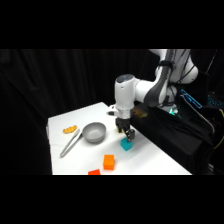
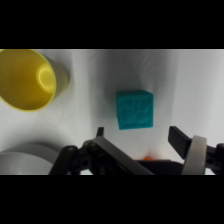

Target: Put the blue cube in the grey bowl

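Gripper (image 1: 129, 135) hangs just above the blue cube (image 1: 127, 144), which sits on the white table (image 1: 150, 160) right of the grey bowl (image 1: 94, 132); fingers spread wider than the cube, holding nothing. Side view also shows metal tongs (image 1: 71, 143) left of the bowl, an orange cube (image 1: 109, 161) and a red block (image 1: 94, 172) near the front edge. Wrist view shows a yellow cup (image 2: 27, 80) near the blue cube (image 2: 134, 109), bowl rim (image 2: 25, 155) at lower left.
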### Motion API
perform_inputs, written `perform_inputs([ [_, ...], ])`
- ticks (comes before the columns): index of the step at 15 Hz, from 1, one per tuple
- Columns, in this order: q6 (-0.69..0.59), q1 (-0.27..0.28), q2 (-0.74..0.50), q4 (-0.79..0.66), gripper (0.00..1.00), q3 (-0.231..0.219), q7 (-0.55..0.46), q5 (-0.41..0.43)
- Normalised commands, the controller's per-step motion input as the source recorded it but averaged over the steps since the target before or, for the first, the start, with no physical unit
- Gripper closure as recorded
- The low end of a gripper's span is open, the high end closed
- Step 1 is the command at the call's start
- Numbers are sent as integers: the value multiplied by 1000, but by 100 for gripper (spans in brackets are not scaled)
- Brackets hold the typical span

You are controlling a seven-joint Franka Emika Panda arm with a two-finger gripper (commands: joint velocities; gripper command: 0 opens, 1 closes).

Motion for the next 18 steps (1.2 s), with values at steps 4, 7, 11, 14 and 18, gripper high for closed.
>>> perform_inputs([
  [4,263,37,-32,-171,0,4,89,-22],
  [7,249,58,3,-126,0,24,88,-1],
  [11,249,91,89,-51,0,7,137,-55],
  [14,255,70,186,41,0,-14,96,-45],
  [18,267,138,207,89,0,-130,153,-124],
])
